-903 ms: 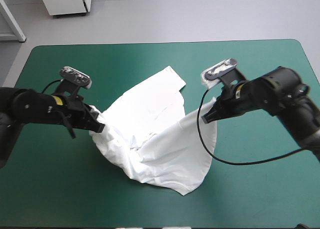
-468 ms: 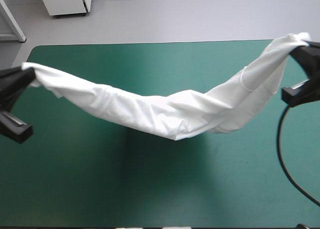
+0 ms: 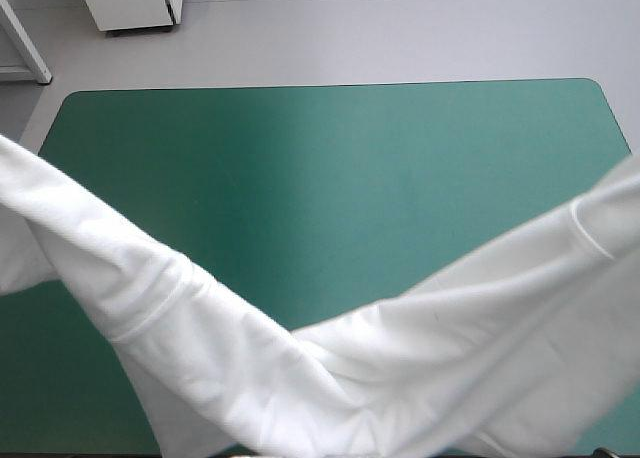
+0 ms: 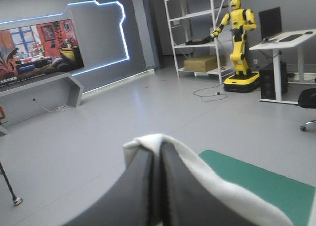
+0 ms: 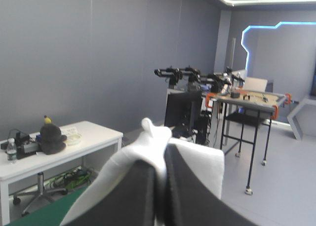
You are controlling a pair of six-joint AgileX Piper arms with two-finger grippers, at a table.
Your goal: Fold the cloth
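Shows soft, matt white cloth in the T-shirt point(image 3: 400, 368), finely wrinkled with a stitched seam ridge, above a smooth matt teal-green cover point(image 3: 330, 168), and smooth, faintly sheened black fingers on the left gripper point(image 4: 156, 153) and right gripper point(image 5: 159, 159).

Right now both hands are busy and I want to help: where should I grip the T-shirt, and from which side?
Probably the sagging middle of the T-shirt, from the near side of the table. It hangs as a band between the left hand and right hand, each shut on an end, so its slack gathers there in folds.
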